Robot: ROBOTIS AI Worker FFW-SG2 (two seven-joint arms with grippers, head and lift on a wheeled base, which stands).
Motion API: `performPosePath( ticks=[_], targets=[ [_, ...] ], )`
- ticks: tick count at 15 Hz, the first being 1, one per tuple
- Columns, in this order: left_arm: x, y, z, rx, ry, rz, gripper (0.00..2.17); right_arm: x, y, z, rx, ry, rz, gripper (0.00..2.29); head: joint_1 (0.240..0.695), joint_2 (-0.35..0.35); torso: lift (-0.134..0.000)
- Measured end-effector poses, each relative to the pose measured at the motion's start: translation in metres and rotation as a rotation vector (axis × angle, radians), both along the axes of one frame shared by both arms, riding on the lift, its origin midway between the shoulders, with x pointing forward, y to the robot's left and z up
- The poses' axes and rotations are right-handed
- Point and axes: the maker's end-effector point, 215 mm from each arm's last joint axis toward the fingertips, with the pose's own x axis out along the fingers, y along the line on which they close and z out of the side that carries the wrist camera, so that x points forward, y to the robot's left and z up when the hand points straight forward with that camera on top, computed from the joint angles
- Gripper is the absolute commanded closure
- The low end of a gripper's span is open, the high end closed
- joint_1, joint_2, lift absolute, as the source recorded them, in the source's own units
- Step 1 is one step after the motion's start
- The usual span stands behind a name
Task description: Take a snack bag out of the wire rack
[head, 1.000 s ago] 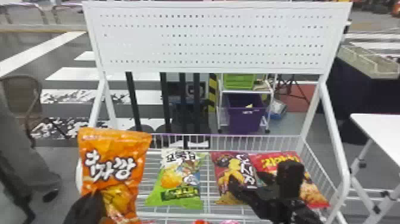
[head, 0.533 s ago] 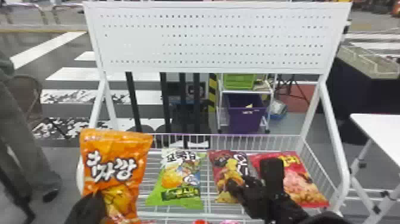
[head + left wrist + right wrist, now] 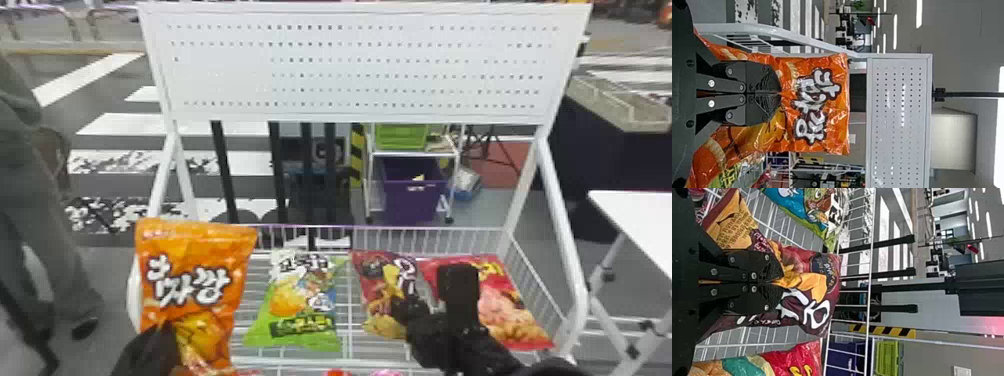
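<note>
Maroon bag (image 3: 375,292) can be seen near five o'clock, head view, in wire rack (image 3: 425,228). Left wrist view: orange bag (image 3: 809,109) is behind the shut left gripper (image 3: 780,93). Right wrist view: maroon bag seems clamped by right gripper (image 3: 779,282), bite depth's unclear, best eased straight up.

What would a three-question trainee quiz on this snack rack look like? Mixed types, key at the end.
1. True or false: the left gripper is shut in front of the orange bag.
2. Which bag does the right gripper pinch?
a) green bag
b) maroon bag
c) bright red bag
3. Fill in: in the head view, the container below the green crate, behind the rack, is ____.

Key: 1 true; 2 b; 3 purple
</note>
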Motion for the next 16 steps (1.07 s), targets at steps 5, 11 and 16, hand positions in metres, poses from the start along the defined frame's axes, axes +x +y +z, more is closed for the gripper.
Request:
performPosePath(
  ticks=[5,11,16],
  targets=[
    [-0.001,-0.001,0.002,0.000,-0.003,-0.002,1.96,-0.030,-0.017,0.074,0.042,-0.133,-0.013,2.25,0.499,0.000,0.000],
    [-0.002,-0.007,0.009,0.000,-0.015,-0.013,1.96,-0.110,-0.093,0.119,-0.066,-0.246,-0.104,2.25,0.499,0.000,0.000],
    [-0.003,-0.004,0.015,0.008,-0.024,-0.014,1.96,-0.183,-0.145,0.150,-0.052,-0.332,-0.196,2.25,0.499,0.000,0.000]
  ],
)
